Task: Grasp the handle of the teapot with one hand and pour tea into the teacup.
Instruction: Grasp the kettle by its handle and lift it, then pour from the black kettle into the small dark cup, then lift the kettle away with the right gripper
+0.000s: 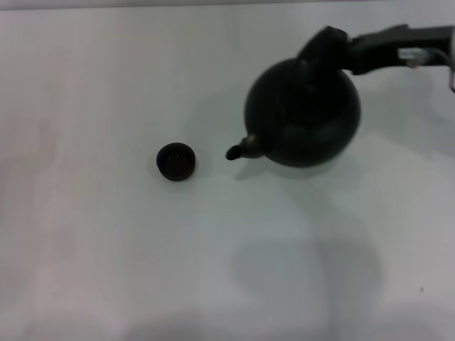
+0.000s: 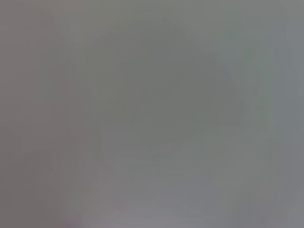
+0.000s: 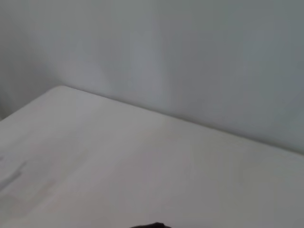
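Note:
The matte-black teapot (image 1: pixel 304 114) hangs in the air at the right of the head view, its shadow falling on the table well below it. It is tilted, and its short spout (image 1: pixel 239 150) points left toward the teacup (image 1: pixel 175 161), stopping short of the rim. The tiny dark teacup stands alone on the white table. My right gripper (image 1: pixel 340 50) reaches in from the upper right and is shut on the handle (image 1: pixel 321 41) at the pot's top. In the right wrist view only a dark sliver (image 3: pixel 149 225) shows at the edge. My left gripper is out of view.
The white table (image 1: pixel 106 270) stretches around the cup and under the pot. A pale wall (image 3: pixel 190 57) rises behind the table's far edge. The left wrist view holds only a plain grey surface.

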`<state>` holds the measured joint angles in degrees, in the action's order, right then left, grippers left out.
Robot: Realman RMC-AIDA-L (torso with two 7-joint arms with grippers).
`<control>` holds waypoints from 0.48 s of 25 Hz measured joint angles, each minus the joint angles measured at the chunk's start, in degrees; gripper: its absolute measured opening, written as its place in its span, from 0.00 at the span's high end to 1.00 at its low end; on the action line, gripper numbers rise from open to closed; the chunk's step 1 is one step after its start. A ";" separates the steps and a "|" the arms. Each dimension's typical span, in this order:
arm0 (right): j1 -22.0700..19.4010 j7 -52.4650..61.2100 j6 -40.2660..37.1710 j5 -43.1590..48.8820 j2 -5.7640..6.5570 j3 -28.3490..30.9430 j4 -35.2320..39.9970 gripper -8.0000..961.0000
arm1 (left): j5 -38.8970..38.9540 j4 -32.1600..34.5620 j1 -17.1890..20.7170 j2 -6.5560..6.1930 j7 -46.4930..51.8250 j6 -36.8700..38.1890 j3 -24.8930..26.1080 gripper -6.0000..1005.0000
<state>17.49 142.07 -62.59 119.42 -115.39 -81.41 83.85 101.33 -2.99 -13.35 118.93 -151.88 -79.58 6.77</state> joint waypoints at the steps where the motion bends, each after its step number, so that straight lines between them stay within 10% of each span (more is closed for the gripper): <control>1: 0.58 -0.03 0.92 0.11 0.00 -0.80 -0.16 0.77 | 0.00 -0.02 -0.04 0.02 0.03 0.01 0.00 0.12; 12: 4.91 -0.12 11.18 3.63 0.08 -9.95 -2.16 0.77 | 0.00 -0.91 -0.86 0.17 0.17 0.04 0.00 0.12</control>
<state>22.40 141.94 -51.42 123.05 -115.31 -91.37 81.69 101.34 -3.90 -14.21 119.09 -151.71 -79.53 6.77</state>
